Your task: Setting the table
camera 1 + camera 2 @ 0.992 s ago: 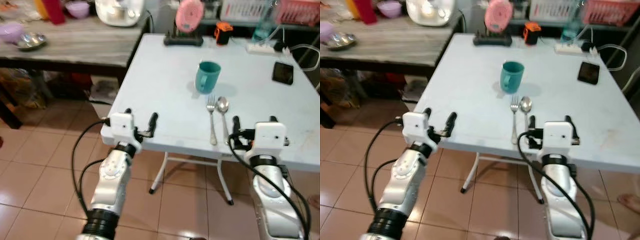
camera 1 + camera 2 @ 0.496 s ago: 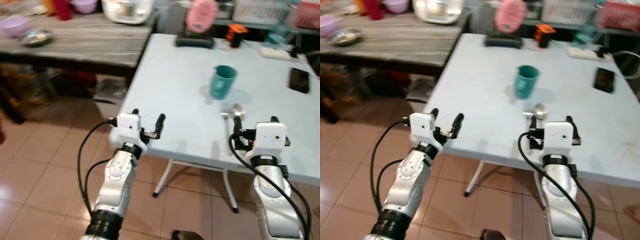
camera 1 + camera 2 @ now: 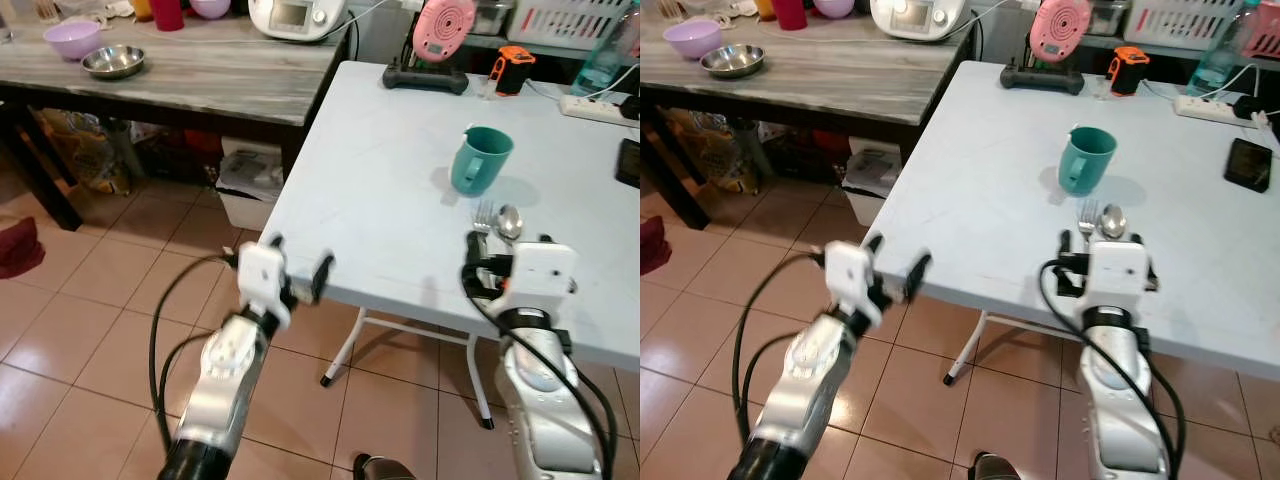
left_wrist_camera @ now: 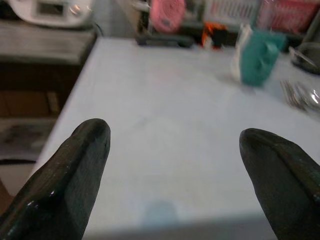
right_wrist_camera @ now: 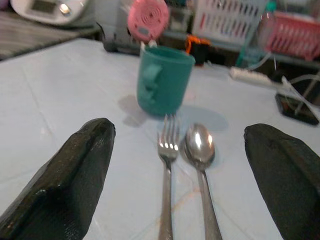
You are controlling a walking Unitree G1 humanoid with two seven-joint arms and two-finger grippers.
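A teal mug (image 3: 480, 160) stands upright on the white folding table (image 3: 370, 190). Just in front of it, a fork (image 3: 483, 215) and a spoon (image 3: 509, 222) lie side by side. My right gripper (image 3: 507, 250) is open at the table's near edge, well above the tabletop, with the fork (image 5: 167, 165) and spoon (image 5: 200, 150) lying below and beyond its fingers untouched. My left gripper (image 3: 298, 268) is open and empty at the table's near left corner, facing across the bare tabletop toward the mug (image 4: 257, 57).
A wooden side table (image 3: 200, 85) on the left carries a purple bowl (image 3: 70, 38), a steel bowl (image 3: 112, 61) and a white cooker (image 3: 295, 15). At the white table's far side are a pink fan (image 3: 442, 28), an orange item (image 3: 510, 68), a power strip (image 3: 595, 105) and a phone (image 3: 630, 160). Tiled floor lies below.
The whole view has shifted as the camera moved. My right gripper, earlier just right of the fork and spoon, now stands in line with their handles. Both grippers remain open.
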